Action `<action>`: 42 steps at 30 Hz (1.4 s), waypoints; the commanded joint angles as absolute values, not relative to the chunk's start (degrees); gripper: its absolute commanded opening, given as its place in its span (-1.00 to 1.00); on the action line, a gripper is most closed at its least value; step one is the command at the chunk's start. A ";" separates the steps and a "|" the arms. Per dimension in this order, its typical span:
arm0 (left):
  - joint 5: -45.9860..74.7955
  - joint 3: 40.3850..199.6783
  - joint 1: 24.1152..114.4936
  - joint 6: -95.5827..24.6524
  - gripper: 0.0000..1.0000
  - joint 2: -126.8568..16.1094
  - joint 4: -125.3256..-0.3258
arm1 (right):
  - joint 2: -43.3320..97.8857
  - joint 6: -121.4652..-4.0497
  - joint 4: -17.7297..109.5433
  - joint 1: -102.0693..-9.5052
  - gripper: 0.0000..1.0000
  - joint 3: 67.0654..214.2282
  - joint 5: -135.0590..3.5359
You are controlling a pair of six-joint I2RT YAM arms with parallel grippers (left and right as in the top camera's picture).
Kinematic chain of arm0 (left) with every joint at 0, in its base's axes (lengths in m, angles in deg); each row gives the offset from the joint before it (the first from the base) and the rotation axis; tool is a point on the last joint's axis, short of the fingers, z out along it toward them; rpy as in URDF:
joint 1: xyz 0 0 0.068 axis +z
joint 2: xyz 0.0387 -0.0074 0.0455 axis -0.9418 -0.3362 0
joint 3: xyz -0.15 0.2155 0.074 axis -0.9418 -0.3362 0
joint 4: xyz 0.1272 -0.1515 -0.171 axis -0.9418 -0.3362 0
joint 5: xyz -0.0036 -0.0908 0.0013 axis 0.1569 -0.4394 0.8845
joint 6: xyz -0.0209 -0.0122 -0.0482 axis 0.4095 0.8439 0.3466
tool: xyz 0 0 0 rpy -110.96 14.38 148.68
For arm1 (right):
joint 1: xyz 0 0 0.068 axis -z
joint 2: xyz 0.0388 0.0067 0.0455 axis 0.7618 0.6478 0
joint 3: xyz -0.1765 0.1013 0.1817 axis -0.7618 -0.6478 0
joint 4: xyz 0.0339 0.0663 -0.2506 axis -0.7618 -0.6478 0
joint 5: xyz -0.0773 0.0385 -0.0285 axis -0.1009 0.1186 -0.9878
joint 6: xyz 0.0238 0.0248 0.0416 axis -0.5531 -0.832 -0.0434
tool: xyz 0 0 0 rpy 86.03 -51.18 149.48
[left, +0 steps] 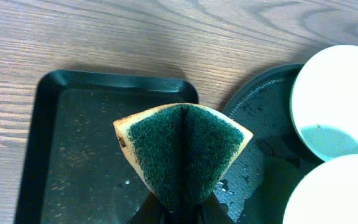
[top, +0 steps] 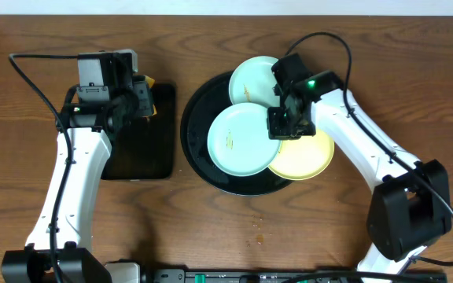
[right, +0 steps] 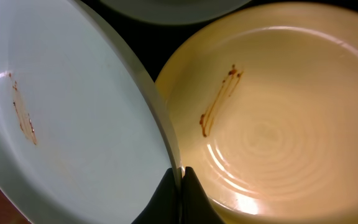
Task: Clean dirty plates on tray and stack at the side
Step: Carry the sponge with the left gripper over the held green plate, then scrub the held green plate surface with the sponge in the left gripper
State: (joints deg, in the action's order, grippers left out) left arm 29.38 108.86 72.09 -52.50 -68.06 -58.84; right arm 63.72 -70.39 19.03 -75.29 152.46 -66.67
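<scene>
Left gripper (left: 180, 211), we note, clamps a folded green sponge (left: 182, 149) over the rectangular tray (left: 48, 124), while the right gripper (right: 180, 186), fingers together, holds the rim of a smudged mint plate (right: 73, 112) beside the yellow plate (right: 278, 112); the held plate is up above the other two and the round tray (top: 195, 126).

From overhead, the right arm (top: 344, 126) covers part of the yellow plate (top: 309, 157) and of the far mint plate (top: 252, 79). The near mint plate (top: 238, 141) overlaps both. The round tray (top: 191, 130) shows mostly as rim. The left arm (top: 93, 110) hides nearly all of the sponge (top: 149, 83). In the left wrist view the bottom edge cuts off the left fingers (left: 146, 215). The right wrist view crops every plate. It shows the right fingers (right: 166, 199) pinch a rim.
</scene>
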 commanded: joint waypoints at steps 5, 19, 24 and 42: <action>22.49 108.51 71.00 -53.51 -0.85 -67.84 -59.38 | 62.37 -75.52 19.95 -76.69 -0.98 150.60 -67.61; 19.91 104.36 63.22 -54.93 -0.86 -67.97 -59.62 | 62.37 -78.67 30.16 -77.06 -0.98 144.70 -67.61; 19.93 102.59 58.61 -54.54 -0.85 -67.97 -57.15 | 62.37 -78.67 32.19 -78.03 -0.97 143.52 -67.94; 24.72 95.77 49.34 -51.48 -0.85 -67.97 -48.32 | 62.37 -79.26 32.80 -79.71 -0.98 142.82 -72.72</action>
State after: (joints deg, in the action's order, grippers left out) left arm 24.07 97.78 50.45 -52.39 -68.06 -49.96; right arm 63.70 -77.99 32.72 -79.16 143.13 -71.96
